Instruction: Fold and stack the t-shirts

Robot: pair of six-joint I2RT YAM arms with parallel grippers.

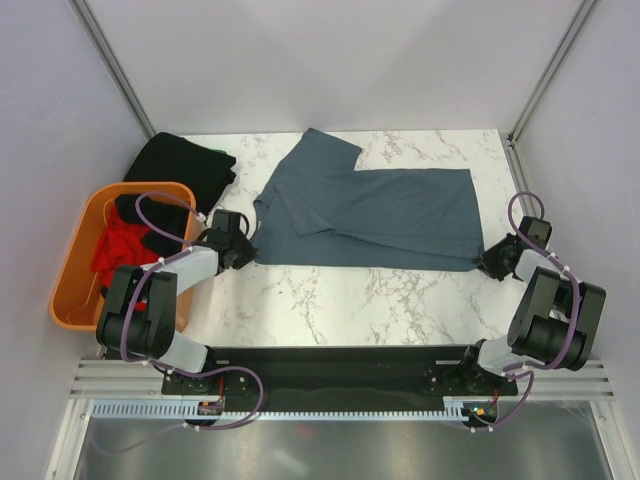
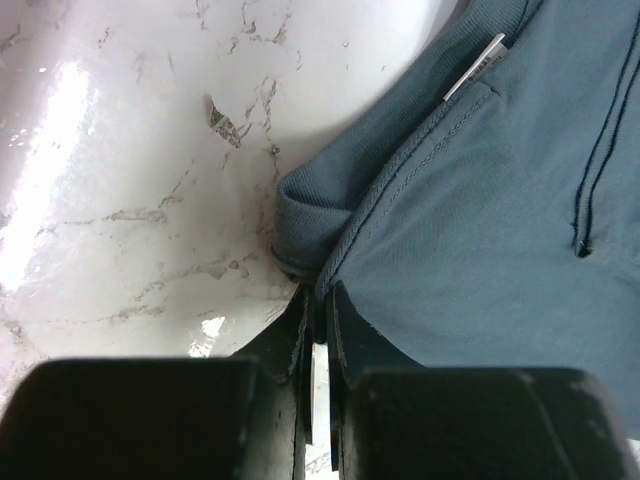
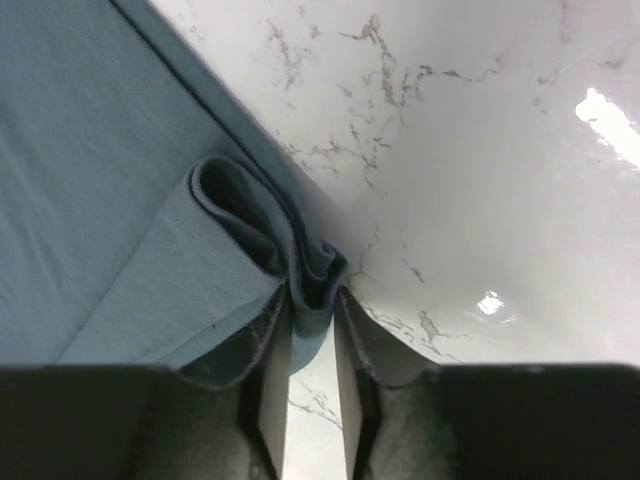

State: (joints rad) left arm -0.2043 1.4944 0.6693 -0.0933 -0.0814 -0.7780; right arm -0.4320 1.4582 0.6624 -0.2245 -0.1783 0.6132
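A: What can fail?
B: Glossy marble bench [image 1: 330,300], slate t-shirt [image 1: 400,215] flat, right of the orange basket [image 1: 75,260]. Left hand [image 2: 318,315], beside the basket, clamps the edge by the collar; right hand [image 3: 312,300], far from it, closes on bunched hem. Thin pinches could slip, skewing the fold.
A: Textures?
B: Hard slick stone, soft matte knit, rigid plastic.

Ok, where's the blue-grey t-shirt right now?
The blue-grey t-shirt spans the table in the top view, near corners in the jaws of the left gripper and right gripper.

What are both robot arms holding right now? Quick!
Left gripper: jaws shut on the blue shirt.
Right gripper: jaws closing on the blue shirt too.
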